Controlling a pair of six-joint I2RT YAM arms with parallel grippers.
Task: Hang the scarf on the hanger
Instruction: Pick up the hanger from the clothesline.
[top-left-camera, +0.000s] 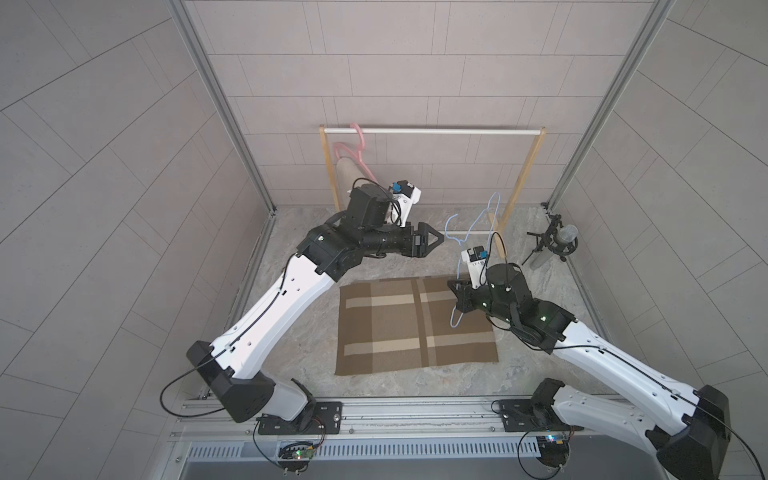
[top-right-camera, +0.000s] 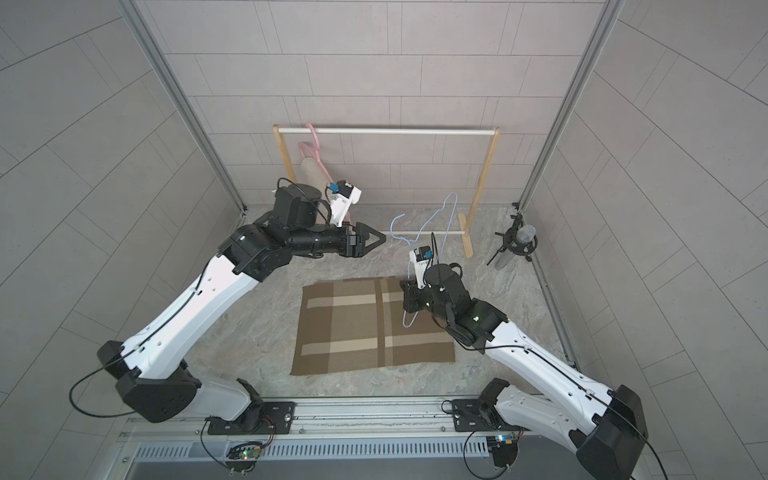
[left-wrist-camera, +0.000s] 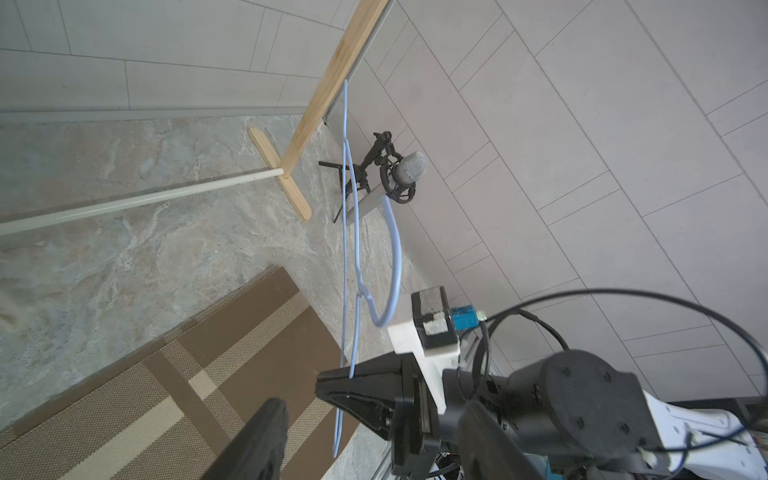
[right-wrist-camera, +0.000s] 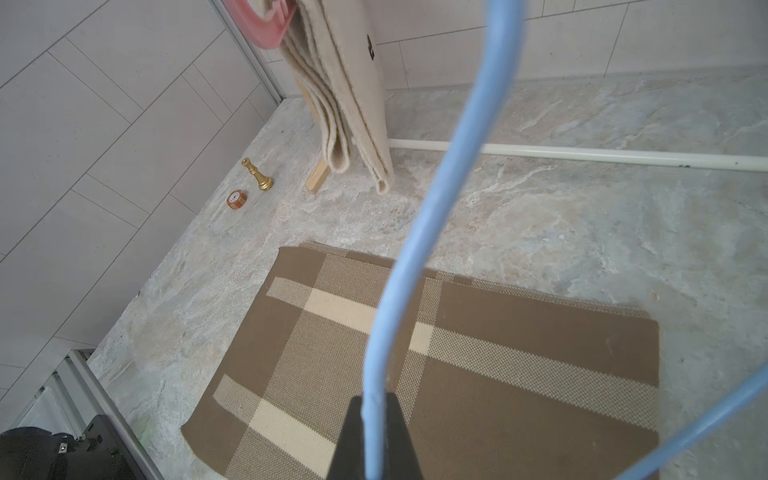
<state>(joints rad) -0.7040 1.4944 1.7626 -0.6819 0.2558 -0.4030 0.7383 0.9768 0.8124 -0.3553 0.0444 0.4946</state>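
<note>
Now right claw (right-wrist-camera: 370, 415) pinches blue hanger (right-wrist-camera: 436, 208) over scarf (right-wrist-camera: 519, 374); left claw (top-left-camera: 434, 240) seemingly spread.

Hangers: I count two, light-blue wire hanger (right-wrist-camera: 415, 249) and pink plastic hanger (right-wrist-camera: 259, 35)
Scarves: two, brown plaid scarf (top-left-camera: 395, 328) and beige folded scarf (right-wrist-camera: 349, 83)
Wooden rack (top-left-camera: 525, 170): one

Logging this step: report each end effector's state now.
Left end effector: open, holding nothing.
Right end effector: closed on the blue hanger.
</note>
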